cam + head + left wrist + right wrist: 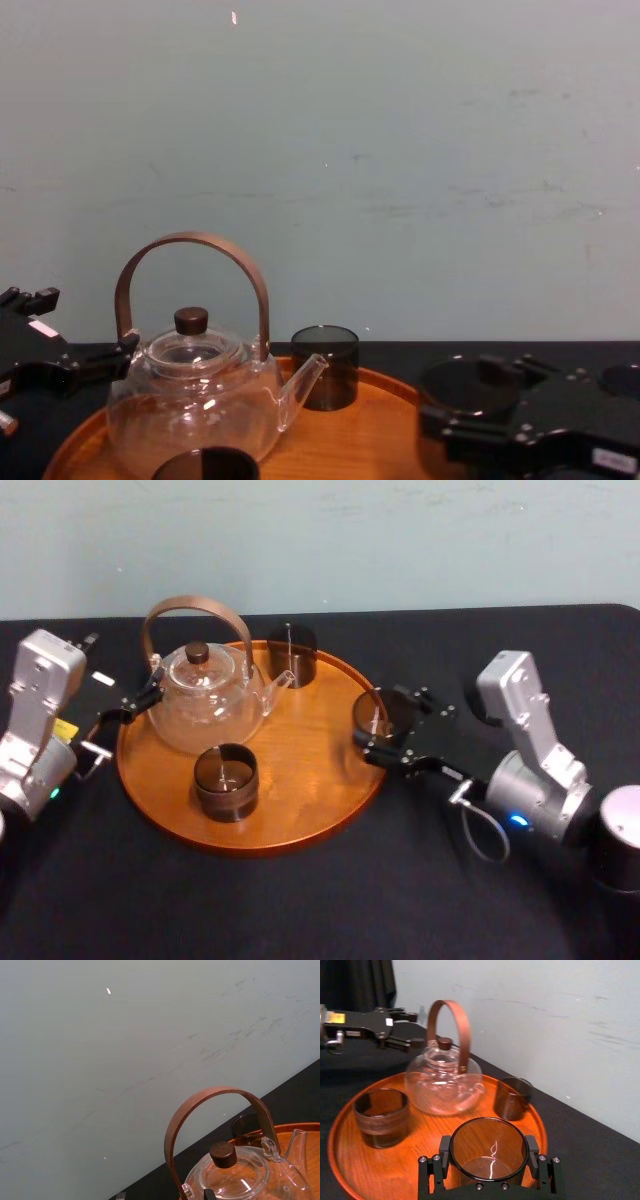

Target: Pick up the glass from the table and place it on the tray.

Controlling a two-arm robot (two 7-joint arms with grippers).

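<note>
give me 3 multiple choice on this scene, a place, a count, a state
1. Left gripper is: A beside the teapot at the tray's left rim; B over the tray's middle; C on the teapot's lid.
2. Glasses in all: A one; B two; C four.
3. Right gripper is: A open, empty; B shut on a glass; C gripping the teapot's handle.
1 A: the head view shows it there. 2 C: far glass and near glass on the tray, a third gripped, a fourth on the table behind the right arm. 3 B: it clasps the glass on both sides.
</note>
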